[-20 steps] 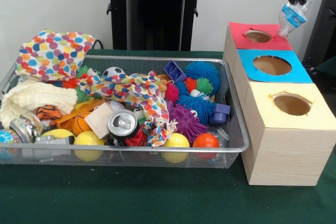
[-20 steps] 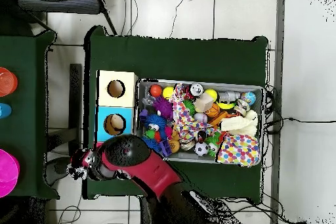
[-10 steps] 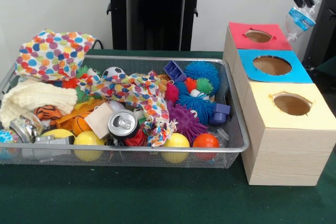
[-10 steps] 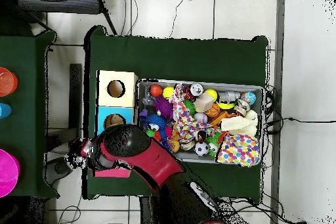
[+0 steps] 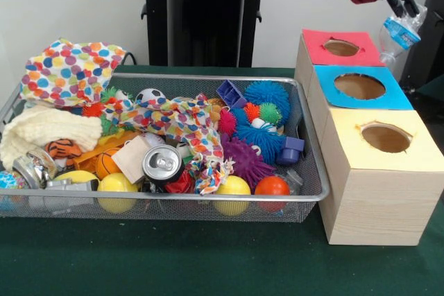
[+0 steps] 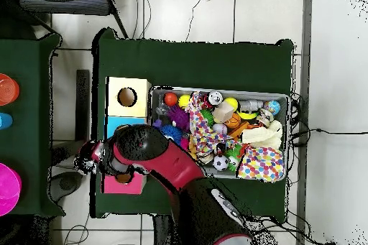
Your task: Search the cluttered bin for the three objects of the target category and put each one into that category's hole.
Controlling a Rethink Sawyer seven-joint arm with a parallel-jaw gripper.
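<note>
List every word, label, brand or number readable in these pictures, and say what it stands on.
No text can be read anywhere.
Blue label on the clear plastic bottle held by the end effector: too blurred to read.
Silver drink can in the wire mesh bin: only its top shows, no print legible.

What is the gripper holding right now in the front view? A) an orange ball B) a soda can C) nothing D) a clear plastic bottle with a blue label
D: the gripper is shut on the clear plastic bottle, which hangs beside the red-topped box, off its far edge, while the soda can and orange ball lie in the bin.
</note>
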